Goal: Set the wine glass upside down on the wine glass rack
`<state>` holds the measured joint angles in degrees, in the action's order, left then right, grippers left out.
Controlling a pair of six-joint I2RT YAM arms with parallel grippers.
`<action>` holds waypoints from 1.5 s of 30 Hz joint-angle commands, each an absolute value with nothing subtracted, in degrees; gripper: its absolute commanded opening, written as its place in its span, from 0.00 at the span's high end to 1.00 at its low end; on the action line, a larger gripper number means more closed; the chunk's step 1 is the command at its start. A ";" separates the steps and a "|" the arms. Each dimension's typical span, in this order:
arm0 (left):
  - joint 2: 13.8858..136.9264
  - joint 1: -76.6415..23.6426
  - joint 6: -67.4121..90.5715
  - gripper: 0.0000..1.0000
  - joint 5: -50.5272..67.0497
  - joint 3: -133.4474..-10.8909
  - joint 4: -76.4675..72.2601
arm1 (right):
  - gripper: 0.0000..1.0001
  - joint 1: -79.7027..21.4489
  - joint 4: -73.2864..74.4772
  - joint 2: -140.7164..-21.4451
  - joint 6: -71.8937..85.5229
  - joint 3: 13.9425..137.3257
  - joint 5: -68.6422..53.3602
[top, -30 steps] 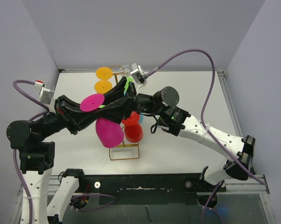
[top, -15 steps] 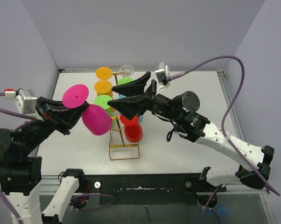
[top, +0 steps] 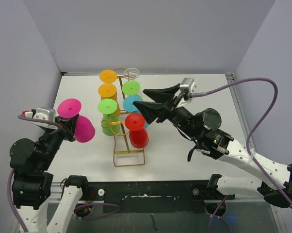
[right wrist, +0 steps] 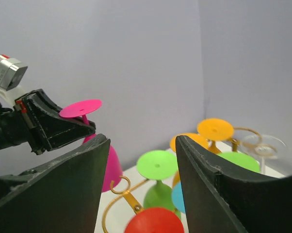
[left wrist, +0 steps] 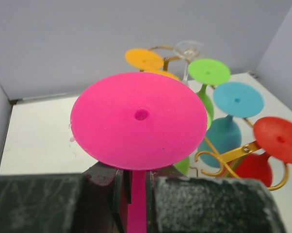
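Observation:
A pink wine glass [top: 77,124] is upside down, foot disc up, to the left of the gold wire rack [top: 129,156] and apart from it. My left gripper [top: 64,128] is shut on its stem; in the left wrist view the stem [left wrist: 136,196] sits between the jaws under the pink foot [left wrist: 138,119]. My right gripper [top: 152,100] is open and empty, just right of the rack's top. In the right wrist view the open gripper [right wrist: 141,187] frames the rack's hook [right wrist: 118,187], with the pink glass [right wrist: 81,108] at the far left.
Several glasses hang upside down on the rack: orange [top: 107,76], green [top: 107,106], blue [top: 133,103], red [top: 135,122] and a clear one [top: 131,73] at the back. Grey walls close in the left, back and right sides.
My left arm has pulled back to the left, carrying the pink glass away from the rack. My right arm has drawn back to the right of the rack, with its jaws open.

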<state>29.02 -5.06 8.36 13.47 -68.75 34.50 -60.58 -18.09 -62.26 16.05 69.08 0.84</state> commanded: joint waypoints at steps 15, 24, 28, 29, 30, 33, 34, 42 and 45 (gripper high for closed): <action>15.39 -5.36 6.22 1.00 19.37 -42.12 12.71 | 0.43 -60.60 -13.41 -51.02 14.71 55.30 21.39; 16.24 -5.36 6.46 1.00 26.49 -38.71 9.63 | 0.43 -60.54 -12.46 -49.47 15.33 53.67 22.57; 17.41 -5.36 8.10 1.00 31.44 -37.88 7.01 | 0.43 -60.46 -12.40 -49.21 15.53 53.10 23.01; 18.00 -5.32 8.17 1.00 32.41 -37.88 6.87 | 0.43 -60.39 -12.42 -49.22 15.55 53.09 22.98; 18.63 -5.35 8.17 1.00 33.52 -37.88 6.92 | 0.43 -60.46 -12.39 -49.22 15.68 53.09 22.82; 19.69 -5.36 7.99 1.00 35.04 -37.88 7.51 | 0.43 -60.44 -12.26 -49.14 15.82 53.09 22.76; 19.81 -5.31 7.73 1.00 35.06 -38.02 8.04 | 0.43 -60.41 -12.26 -49.08 15.90 53.01 22.76; 20.15 -5.36 7.90 1.00 36.32 -38.82 10.22 | 0.43 -60.38 -12.15 -48.96 16.26 52.82 22.68; 21.18 -5.31 8.00 1.00 37.81 -39.62 11.82 | 0.44 -60.31 -12.05 -48.98 16.33 52.82 22.68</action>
<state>19.97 -5.17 7.51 34.68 -37.30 11.92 -60.47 -10.17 -49.91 15.86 52.86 21.47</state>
